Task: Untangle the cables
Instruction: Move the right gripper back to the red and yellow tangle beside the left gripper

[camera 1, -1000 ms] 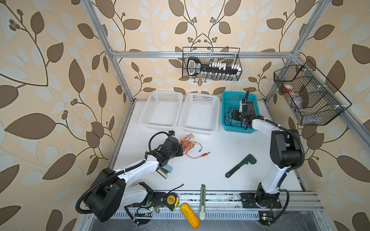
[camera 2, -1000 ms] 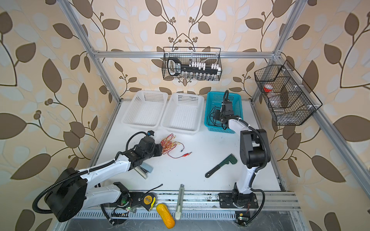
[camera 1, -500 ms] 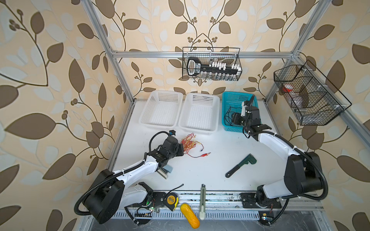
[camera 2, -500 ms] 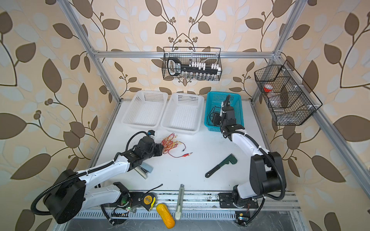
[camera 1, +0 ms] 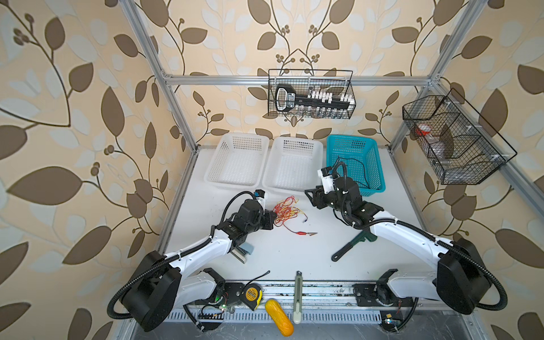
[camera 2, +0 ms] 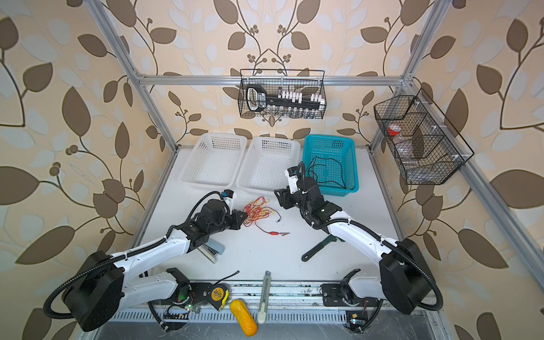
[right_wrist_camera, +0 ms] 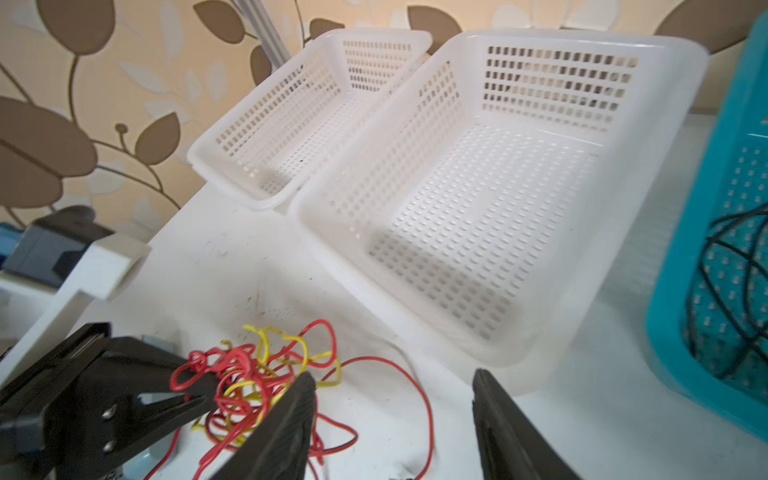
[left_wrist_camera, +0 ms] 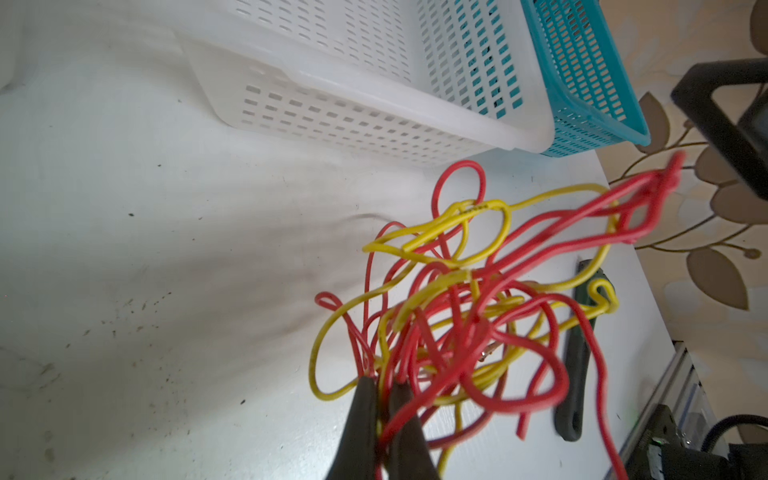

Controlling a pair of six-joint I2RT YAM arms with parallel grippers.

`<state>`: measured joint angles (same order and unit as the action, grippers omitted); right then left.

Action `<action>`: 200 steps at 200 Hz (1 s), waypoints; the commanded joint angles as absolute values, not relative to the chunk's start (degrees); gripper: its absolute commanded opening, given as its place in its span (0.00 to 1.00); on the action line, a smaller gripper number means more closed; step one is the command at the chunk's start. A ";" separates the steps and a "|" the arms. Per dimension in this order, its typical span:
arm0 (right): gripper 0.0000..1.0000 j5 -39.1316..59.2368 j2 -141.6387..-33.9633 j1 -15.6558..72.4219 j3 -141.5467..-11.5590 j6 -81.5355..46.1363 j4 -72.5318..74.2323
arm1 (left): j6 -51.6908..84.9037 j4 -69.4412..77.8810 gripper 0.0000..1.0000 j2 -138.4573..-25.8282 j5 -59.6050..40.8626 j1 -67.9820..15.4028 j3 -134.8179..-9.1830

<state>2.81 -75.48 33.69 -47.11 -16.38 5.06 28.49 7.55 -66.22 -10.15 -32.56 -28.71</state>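
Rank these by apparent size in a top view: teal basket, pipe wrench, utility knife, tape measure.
1. Teal basket, clearly largest.
2. Pipe wrench and utility knife: similar length. The wrench is partly hidden by the right arm, so I won't rank them.
3. Tape measure, smallest.

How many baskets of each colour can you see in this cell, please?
White plastic baskets: 2
Teal plastic basket: 1
Black wire baskets: 2
Total: 5
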 commanded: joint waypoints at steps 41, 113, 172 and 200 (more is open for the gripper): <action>0.61 5.15 -76.98 36.86 -47.27 -14.95 6.42 | 27.42 12.49 0.00 -67.82 -15.29 -32.50 -31.55; 0.50 6.48 -80.15 38.71 -49.48 -13.54 6.99 | 26.99 11.51 0.00 -68.29 -16.52 -32.52 -32.10; 0.32 11.88 -82.56 38.77 -51.05 -12.51 8.18 | 26.86 11.59 0.00 -68.40 -16.77 -32.50 -32.35; 0.08 12.26 -83.65 38.76 -51.90 -12.55 7.69 | 26.87 11.69 0.00 -68.29 -16.70 -32.45 -32.11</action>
<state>10.20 -82.52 38.52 -49.89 -13.34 7.16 28.38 9.23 -68.55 -14.83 -32.56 -29.41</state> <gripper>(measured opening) 0.141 0.059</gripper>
